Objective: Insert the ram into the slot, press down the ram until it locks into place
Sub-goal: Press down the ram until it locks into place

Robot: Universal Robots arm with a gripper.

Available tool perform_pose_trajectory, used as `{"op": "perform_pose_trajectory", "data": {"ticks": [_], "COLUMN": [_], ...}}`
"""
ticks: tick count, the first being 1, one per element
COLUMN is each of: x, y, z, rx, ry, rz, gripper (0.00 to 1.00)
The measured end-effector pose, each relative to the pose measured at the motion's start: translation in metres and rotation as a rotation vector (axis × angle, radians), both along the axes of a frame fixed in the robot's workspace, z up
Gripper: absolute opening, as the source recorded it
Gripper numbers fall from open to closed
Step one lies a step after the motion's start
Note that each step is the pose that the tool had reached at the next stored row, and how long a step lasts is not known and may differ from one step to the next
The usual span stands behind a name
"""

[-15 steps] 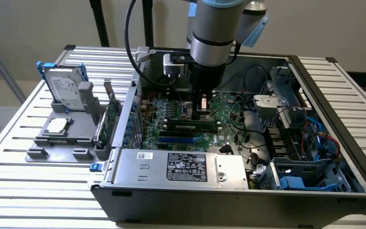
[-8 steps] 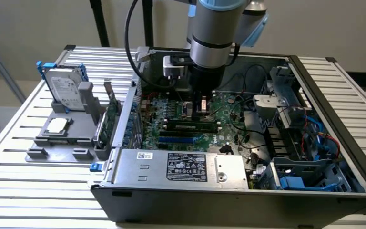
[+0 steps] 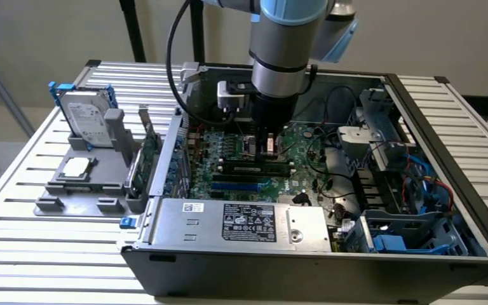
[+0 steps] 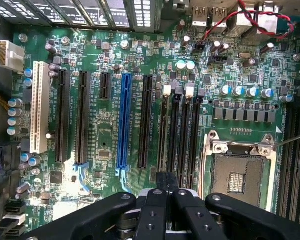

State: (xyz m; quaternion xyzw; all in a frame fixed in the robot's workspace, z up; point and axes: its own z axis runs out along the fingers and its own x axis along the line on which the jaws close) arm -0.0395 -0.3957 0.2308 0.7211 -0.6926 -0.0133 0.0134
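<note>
**rig_tinkerer:** The jaws are sitting pinched together with nothing between them, as far as I can tell. In the wrist view the gripper [image 4: 165, 189] is hanging over the near ends of the 4 black memory slots [image 4: 180, 130]. The ram [image 3: 253, 168] is standing on edge in that row, around the middle of the motherboard [image 3: 218, 155], between the blue slot [image 3: 236, 186] and the CPU socket [image 4: 237, 172]. I can't tell if it's latched.

**benchmonkey:** I'm reading it as the press-down part then. If so, closed fingertips are making a decent pusher. I'd be pushing straight down on the stick's top edge, near 1 end and then the other, not leaning sideways. A tilted shove is what's going to bend it or skid it onto those capacitors [image 4: 240, 91].

**rig_tinkerer:** Watching the white end latches [image 4: 190, 90] too?

**benchmonkey:** Yep, those swinging in is the tell that it's locked.

**rig_tinkerer:** As for pose, in the exterior view the arm [image 3: 286, 44] is coming in from above, wrist pointing nearly straight down into the open case [image 3: 447, 127]. The gripper [image 3: 269, 145] is hovering low over the board, just on the far side of the stick, toward the case's back wall.
</note>
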Motion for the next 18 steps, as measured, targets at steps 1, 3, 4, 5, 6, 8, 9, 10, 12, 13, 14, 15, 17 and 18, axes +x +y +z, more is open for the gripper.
{"op": "perform_pose_trajectory", "data": {"ticks": [1,3,4,5,6,8,9,10,12,13,14,15,17,18], "x": [0.0,0.0,-0.001,-0.001,-0.001,-0.001,-0.001,-0.001,-0.001,-0.001,-0.001,-0.001,-0.001,-0.001], "y": [-0.0001,-0.0001,-0.0001,0.0,0.0,0.0002,0.0001,0.0001,0.0,0.0,0.0,0.0,-0.0001,-0.0001], "z": [-0.0012,-0.0039,-0.0047,-0.0051,-0.0047,0.0035,0.0079,0.0128,0.019,0.0188,0.0188,0.0189,0.0189,0.0189], "rx": [-0.0008,-0.0005,-0.0007,-0.0001,0.0002,0.0011,0.0004,0.0005,0.0001,0.0006,0.0008,0.0007,0.0006,0.0007], "ry": [0.0003,0.0002,0.0001,0.0,0.0,0.0003,0.0009,0.0017,0.0025,0.0024,0.0023,0.0024,0.0025,0.0024], "rz": [0.0,0.0,0.0,0.0,0.0,0.0,0.0,0.0,0.0,0.0,0.0,0.0,0.0,0.0], "gripper": [0.11,0.11,0.11,0.11,0.11,0.11,0.11,0.11,0.11,0.11,0.11,0.11,0.11,0.11]}}
